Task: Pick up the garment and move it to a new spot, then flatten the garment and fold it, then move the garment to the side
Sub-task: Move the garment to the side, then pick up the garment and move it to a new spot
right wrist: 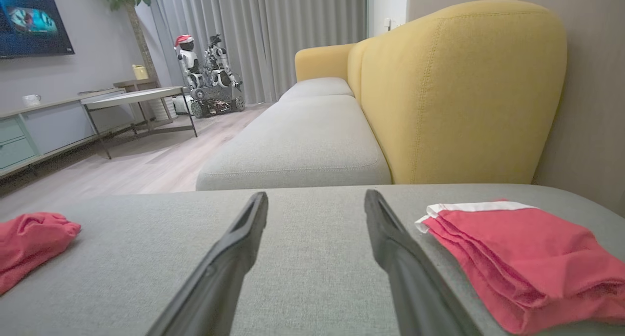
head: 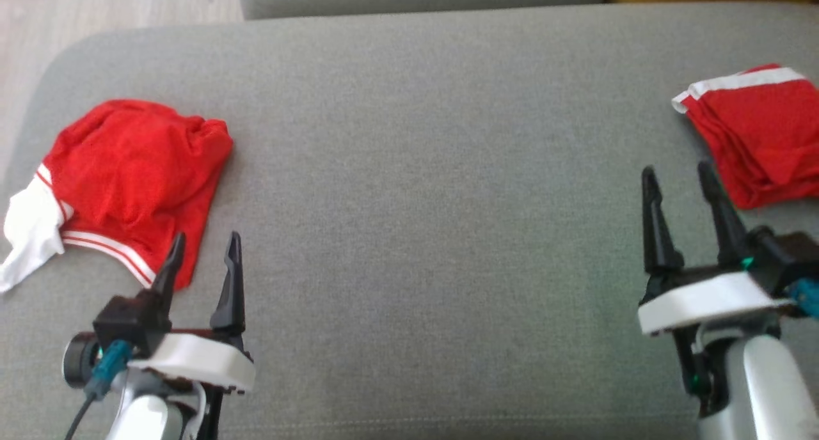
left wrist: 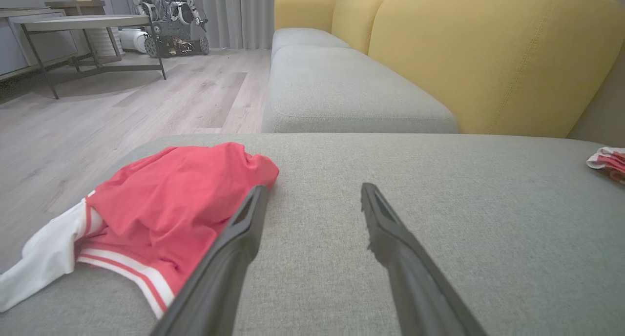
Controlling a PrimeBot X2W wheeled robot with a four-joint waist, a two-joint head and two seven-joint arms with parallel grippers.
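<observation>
A crumpled red garment (head: 128, 171) with white trim lies in a heap at the left end of the grey cushion (head: 422, 190); in the left wrist view this garment (left wrist: 166, 204) sits left of the fingers. My left gripper (head: 206, 249) hovers open just right of the garment's near edge, empty. A second red garment (head: 761, 133), folded with a white band, rests at the right end, also seen as a folded stack (right wrist: 517, 258) in the right wrist view. My right gripper (head: 678, 178) stands open and empty just left of that folded garment.
A yellow sofa back (left wrist: 488, 57) rises beyond the cushion, with more grey seats (right wrist: 302, 145) further along. Wooden floor (left wrist: 122, 106) lies off the cushion's left edge, with a low table (left wrist: 83, 28) and another robot (right wrist: 210, 77) far off.
</observation>
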